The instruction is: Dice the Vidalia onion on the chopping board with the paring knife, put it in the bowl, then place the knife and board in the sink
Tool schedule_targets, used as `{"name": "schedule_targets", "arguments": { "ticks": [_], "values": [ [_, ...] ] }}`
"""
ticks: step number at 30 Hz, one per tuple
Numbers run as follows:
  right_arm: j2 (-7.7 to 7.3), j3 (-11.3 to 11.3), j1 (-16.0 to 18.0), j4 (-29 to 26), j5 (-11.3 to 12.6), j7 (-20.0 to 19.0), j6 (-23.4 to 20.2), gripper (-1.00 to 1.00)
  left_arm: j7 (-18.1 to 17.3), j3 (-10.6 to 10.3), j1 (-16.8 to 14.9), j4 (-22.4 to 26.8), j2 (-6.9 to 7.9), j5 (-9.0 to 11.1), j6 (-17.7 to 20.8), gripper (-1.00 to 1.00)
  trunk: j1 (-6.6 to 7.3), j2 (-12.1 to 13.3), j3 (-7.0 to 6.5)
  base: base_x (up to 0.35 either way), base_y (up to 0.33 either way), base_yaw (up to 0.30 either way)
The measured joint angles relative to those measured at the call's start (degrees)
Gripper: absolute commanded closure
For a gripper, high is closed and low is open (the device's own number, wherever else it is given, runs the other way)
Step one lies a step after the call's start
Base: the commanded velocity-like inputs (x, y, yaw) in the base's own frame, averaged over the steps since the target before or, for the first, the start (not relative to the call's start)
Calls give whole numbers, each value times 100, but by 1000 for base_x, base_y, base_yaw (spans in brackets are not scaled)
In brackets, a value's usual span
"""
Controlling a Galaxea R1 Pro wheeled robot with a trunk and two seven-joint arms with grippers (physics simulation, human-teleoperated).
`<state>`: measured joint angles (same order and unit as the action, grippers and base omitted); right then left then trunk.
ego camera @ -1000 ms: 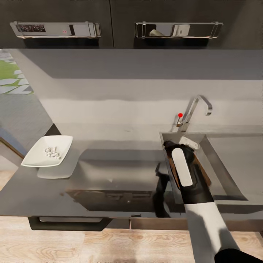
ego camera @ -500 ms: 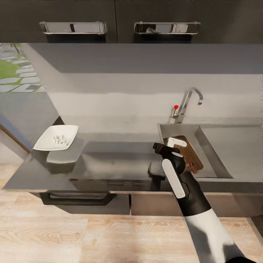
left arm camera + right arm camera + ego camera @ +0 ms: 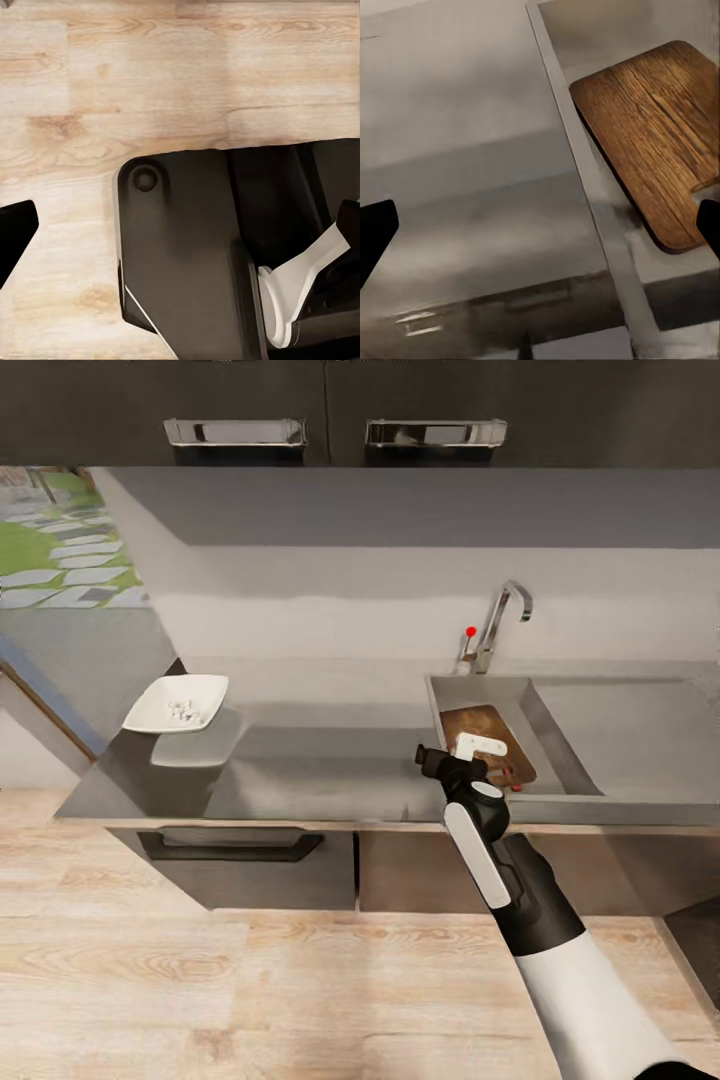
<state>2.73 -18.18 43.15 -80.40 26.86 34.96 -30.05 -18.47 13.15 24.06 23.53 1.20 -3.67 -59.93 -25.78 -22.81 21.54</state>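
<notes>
The dark brown chopping board (image 3: 488, 732) lies tilted inside the steel sink (image 3: 545, 745); it also shows in the right wrist view (image 3: 656, 131). A small red bit (image 3: 515, 786) at the board's near end looks like the paring knife's handle. The white bowl (image 3: 150, 715) stands on the countertop (image 3: 320, 760) at far left, holding small white pieces of diced onion (image 3: 183, 710). My right gripper (image 3: 442, 760) (image 3: 540, 229) hovers over the countertop's front edge beside the sink, open and holding nothing. My left gripper (image 3: 180, 225) hangs open over the wooden floor and my dark base.
A chrome tap (image 3: 497, 620) with a red knob (image 3: 470, 631) rises behind the sink. A flat steel drainboard (image 3: 630, 720) adjoins it on the right. Dark wall cabinets (image 3: 330, 405) hang above. Wooden floor (image 3: 250, 980) lies in front of the dark base cabinets.
The whole view has pulled back from the counter, so the camera moved. My right gripper has drawn back from over the sink to the countertop's front edge, leaving the board uncovered in the basin.
</notes>
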Motion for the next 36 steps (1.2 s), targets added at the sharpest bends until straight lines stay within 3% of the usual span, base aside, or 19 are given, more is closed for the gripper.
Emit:
{"name": "schedule_targets", "arguments": {
  "ticks": [3,8,13,19,22,25,27,30,33,36],
  "values": [
    [1,-8,-56,3,-150,-4,37,-100,0,0,0,0,0,0,0,-100,0,0,0,-330,0,0],
    [1,-24,-75,10,-182,-8,253,-100,0,0,0,0,0,0,0,-100,0,0,0,-330,0,0],
    [-4,-239,-150,76,-186,-10,330,-100,4,0,0,0,0,0,0,-100,0,0,0,-330,0,0],
    [-44,-346,-321,694,-287,-28,1143,-100,7,0,0,6,0,0,0,-100,0,0,0,-330,0,0],
    [-68,-608,-461,1211,-411,-301,1633,-100,8,0,0,8,0,0,0,-100,0,0,0,-321,0,0],
    [-155,-904,-513,2026,-476,-629,2449,-100,10,1,0,14,-1,0,1,-100,0,1,1,-302,0,0],
    [-217,-1137,-534,2975,-523,-945,3191,-100,8,0,0,19,3,1,0,-100,1,0,1,-153,0,0],
    [-189,-1514,-560,4777,-527,-1644,4467,-100,16,4,0,42,30,11,1,-100,3,-1,2,-41,0,0],
    [-78,-1596,-562,6059,-507,-2071,5292,-100,27,12,0,91,47,30,0,-100,3,-1,2,-9,0,0],
    [51,-1615,-643,7423,-501,-2428,6680,-100,165,24,0,297,51,48,1,-100,3,-1,2,-2,0,0]
  ]
}}
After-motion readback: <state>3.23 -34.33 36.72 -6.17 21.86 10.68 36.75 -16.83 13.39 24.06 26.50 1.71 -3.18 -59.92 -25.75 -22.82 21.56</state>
